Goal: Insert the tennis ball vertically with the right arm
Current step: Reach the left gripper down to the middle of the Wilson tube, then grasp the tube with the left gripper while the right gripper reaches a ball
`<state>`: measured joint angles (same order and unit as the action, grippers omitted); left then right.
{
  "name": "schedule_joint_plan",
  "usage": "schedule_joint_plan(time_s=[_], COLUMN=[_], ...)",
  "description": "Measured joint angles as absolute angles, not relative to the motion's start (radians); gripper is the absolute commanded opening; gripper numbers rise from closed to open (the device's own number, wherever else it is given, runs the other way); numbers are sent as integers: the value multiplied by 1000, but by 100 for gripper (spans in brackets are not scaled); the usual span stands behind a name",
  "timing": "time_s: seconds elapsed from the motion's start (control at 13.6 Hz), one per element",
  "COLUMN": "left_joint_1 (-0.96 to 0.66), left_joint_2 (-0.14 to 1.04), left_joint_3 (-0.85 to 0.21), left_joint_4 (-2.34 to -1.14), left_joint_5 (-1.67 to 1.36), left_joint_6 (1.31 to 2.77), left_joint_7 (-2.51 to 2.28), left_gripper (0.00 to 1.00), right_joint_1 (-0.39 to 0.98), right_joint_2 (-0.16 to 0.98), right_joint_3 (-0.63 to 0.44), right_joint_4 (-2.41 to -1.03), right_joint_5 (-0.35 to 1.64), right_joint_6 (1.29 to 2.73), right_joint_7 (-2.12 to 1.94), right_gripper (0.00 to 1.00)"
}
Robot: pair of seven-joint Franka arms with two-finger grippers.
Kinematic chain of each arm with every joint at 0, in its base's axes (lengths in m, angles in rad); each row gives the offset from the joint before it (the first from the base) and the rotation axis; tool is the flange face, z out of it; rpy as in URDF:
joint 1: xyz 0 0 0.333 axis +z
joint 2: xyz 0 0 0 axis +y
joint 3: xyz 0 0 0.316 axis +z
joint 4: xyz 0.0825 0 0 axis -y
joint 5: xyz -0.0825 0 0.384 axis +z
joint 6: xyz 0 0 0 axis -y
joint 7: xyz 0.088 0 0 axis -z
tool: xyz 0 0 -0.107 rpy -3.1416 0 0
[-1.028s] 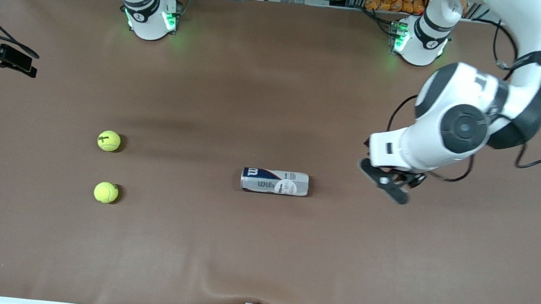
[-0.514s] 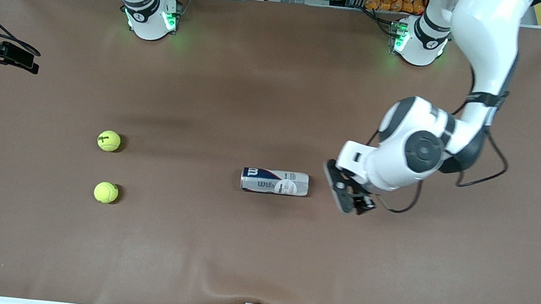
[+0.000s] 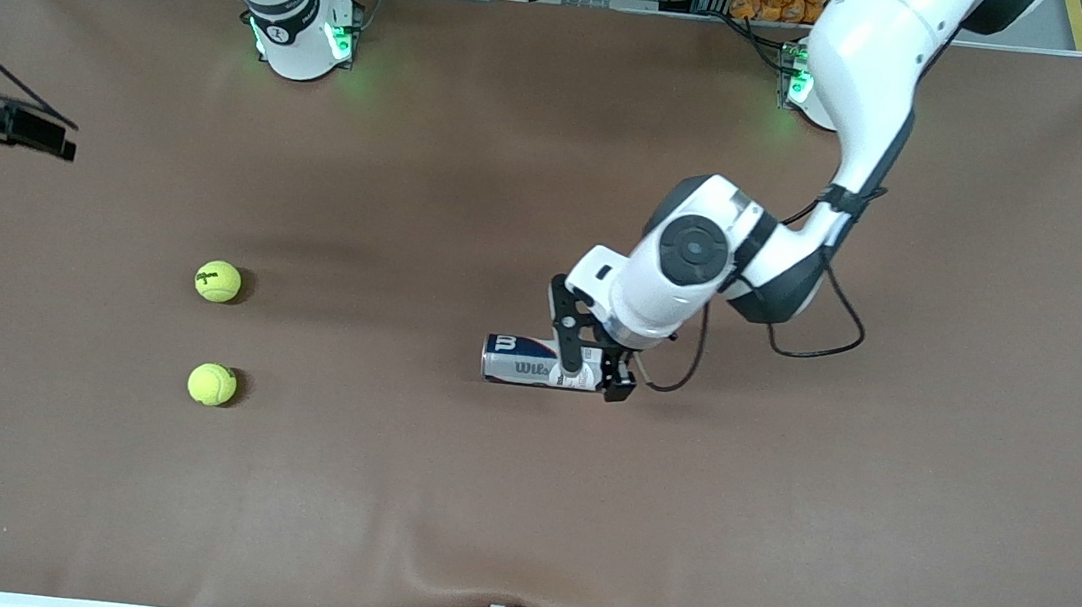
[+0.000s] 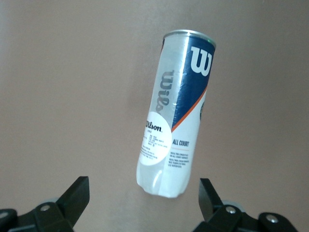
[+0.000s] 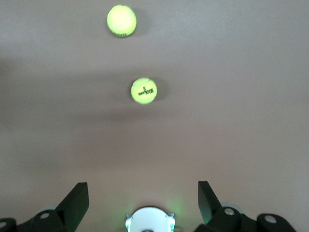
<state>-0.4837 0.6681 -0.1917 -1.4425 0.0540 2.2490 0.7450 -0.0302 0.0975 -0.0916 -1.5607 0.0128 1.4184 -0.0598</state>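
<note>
the left gripper has swept in from the left arm's end of the table and now hangs over the can, at the end of the can toward the left arm's side. a second ago it was well apart from the can; half a second ago it was just beside it. its fingers are spread wide, one on each side of the can's end in the left wrist view, and nothing is pinched yet.

the can has not moved: it lies on its side near the middle of the table. so the likely step in hand is the left arm taking the can to stand it up, which a vertical insert would need.

the two balls stay where they were, toward the right arm's end: one ball farther from the camera, the other ball nearer. the right gripper waits up over that end of the table, fingers spread, holding nothing, both balls in its view.
</note>
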Motion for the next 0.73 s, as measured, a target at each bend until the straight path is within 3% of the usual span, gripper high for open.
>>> schedule_joint_plan(time_s=[0.44, 0.73], left_joint_1=[-540, -518], left_joint_2=[724, 773], left_joint_3=[-190, -182], left_joint_4=[-1441, -1441], left_joint_5=[191, 246], left_joint_6=[2307, 2357], left_joint_7=[702, 701], left_gripper=[100, 100], right_joint_1=[-58, -60], right_joint_2=[225, 303], right_joint_3=[-90, -89], right_joint_4=[-1564, -1565], right_joint_5=[13, 14], right_joint_6=[1508, 1686], right_joint_7=[-63, -63], right_gripper=[100, 100])
